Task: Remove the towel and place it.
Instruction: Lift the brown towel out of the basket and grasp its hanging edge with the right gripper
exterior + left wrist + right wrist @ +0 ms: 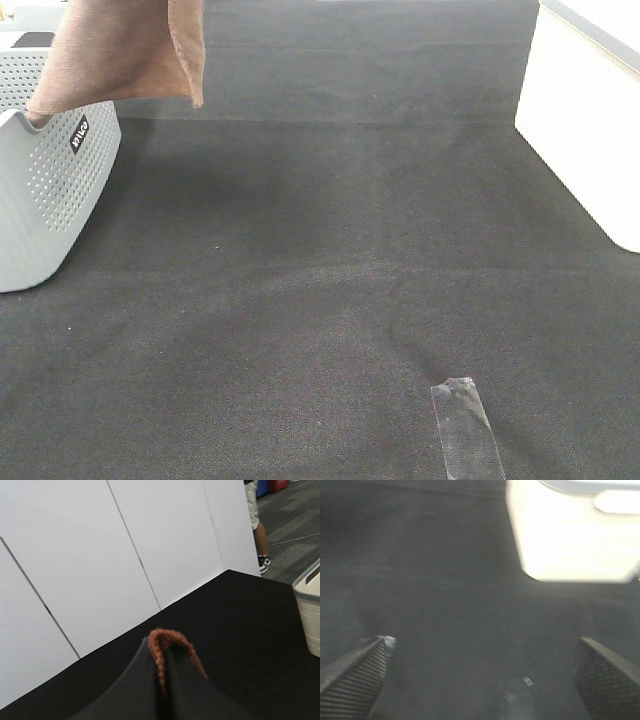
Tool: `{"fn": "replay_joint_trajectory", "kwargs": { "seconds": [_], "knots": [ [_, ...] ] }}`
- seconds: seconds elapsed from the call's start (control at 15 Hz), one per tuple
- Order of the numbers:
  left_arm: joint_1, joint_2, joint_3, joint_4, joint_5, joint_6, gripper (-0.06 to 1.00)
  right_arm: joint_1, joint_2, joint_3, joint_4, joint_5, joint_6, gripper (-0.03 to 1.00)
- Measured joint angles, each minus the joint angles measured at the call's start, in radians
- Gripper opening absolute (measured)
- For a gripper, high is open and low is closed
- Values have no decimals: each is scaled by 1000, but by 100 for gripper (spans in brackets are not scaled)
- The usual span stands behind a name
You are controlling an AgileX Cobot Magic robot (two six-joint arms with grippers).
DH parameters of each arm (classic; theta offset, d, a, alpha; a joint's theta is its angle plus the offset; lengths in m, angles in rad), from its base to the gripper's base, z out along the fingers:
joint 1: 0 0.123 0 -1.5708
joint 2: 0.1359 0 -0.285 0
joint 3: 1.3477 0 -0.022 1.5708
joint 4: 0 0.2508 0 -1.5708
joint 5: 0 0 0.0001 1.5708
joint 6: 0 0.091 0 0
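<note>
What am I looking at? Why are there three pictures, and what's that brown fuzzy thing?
It's a robot with two arms, and each arm ends in jaws. One picture comes from a camera up high; the other two come from little cameras on the arms' wrists. The brown thing is a towel. The left gripper has its jaws shut on the towel's edge, so it hangs above a grey basket. The right gripper has its jaws wide open and holds nothing. Below is a dark mat with a strip of clear tape on it and a white box.
</note>
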Motion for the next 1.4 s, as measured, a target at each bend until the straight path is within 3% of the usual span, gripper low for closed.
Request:
{"fn": "replay_joint_trajectory", "kwargs": {
  "seconds": [0.07,0.33,0.47,0.6,0.73,0.93,1.0,1.27,1.4],
  "knots": [
    [-21,11,0,-3,-6,-31,1,0,48,-3,71,-54,-47,96],
    [-66,56,0,-20,-69,-158,1,0,350,-7,400,-435,-205,96],
    [-66,69,0,-53,-95,-185,1,0,484,-7,493,-528,-311,96],
    [-66,79,1,-96,-122,-193,1,0,673,-7,677,-627,-592,96],
    [-66,80,1,-136,-152,-193,1,0,841,-16,1013,-669,-984,96],
    [-66,83,1,-168,-204,-198,1,46,1099,-80,1620,-535,-1589,95],
    [-66,87,1,-169,-210,-198,1,104,1174,-119,1705,-520,-1713,95],
    [-66,105,1,-170,-228,-199,1,332,1460,-338,1762,-636,-1792,95],
    [-66,105,1,-170,-234,-199,1,386,1557,-440,1764,-647,-1796,95]
  ]
}}
